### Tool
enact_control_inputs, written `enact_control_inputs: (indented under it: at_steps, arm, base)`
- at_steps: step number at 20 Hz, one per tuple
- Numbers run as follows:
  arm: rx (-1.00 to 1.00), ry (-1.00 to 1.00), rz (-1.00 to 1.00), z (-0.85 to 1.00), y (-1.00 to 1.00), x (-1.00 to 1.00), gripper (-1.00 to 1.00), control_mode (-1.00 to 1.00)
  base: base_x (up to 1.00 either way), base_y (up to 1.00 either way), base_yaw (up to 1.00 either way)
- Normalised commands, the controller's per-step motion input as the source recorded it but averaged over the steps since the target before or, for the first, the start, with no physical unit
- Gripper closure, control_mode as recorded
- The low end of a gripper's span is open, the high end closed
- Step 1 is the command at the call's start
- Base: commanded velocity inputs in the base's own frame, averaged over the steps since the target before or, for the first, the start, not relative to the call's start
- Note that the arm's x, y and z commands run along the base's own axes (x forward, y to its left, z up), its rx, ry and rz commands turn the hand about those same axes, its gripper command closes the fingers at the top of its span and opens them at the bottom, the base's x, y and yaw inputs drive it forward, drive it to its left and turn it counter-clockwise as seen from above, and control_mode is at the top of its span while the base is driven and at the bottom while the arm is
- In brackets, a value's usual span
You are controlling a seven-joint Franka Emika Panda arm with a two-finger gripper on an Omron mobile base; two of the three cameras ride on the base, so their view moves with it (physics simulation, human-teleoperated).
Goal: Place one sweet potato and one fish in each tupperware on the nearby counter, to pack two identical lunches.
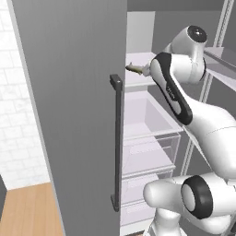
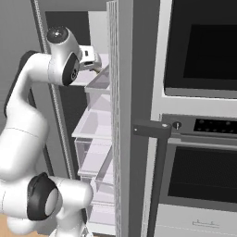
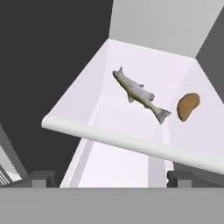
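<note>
Gripper (image 3: 107, 178): I am seeing it standing wide open in the hand view, both tips apart, holding nothing.
Fish (image 3: 141, 95): lying on the white fridge shelf (image 3: 87, 94) ahead of the fingers, not touching them.
Sweet potato (image 3: 188, 106): sitting just beside the fish's tail, to its right in the hand view.
Left base view: I am making out the fish (image 1: 133, 69) poking from behind the arm; fridge door (image 1: 69, 115) covering the left.
Right base view: showing an oven (image 2: 199, 139) beside the fridge.

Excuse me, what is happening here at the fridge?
The robot arm is reaching into the open fridge. Its gripper is open and holds nothing. Ahead of it, on a white shelf, lie a fish and a sweet potato, apart from each other. Neither has been picked up yet.
</note>
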Motion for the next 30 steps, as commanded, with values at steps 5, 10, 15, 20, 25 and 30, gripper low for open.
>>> enact_control_inputs:
  at_steps: [5, 10, 15, 20, 25, 30]
  arm:
    - [0.00, 0.00, 0.01, -0.31, -0.21, 0.50, -1.00, -1.00]
    - [0.00, 0.02, 0.03, -0.14, -0.15, 0.57, -1.00, -1.00]
    - [-0.03, 0.09, 0.14, 0.00, 0.00, 0.63, -1.00, -1.00]
    - [-0.06, 0.10, 0.16, -0.04, -0.09, 0.61, -1.00, -1.00]
    - [-0.05, 0.06, 0.09, -0.15, -0.03, 0.66, -1.00, -1.00]
    - [0.00, 0.06, 0.08, -0.11, -0.04, 0.60, -1.00, -1.00]
  base:
    - [0.00, 0.00, 0.00]
    - [0.00, 0.00, 0.00]
    - [0.00, 0.00, 0.00]
    - [0.00, 0.00, 0.00]
    - [0.00, 0.00, 0.00]
    - [0.00, 0.00, 0.00]
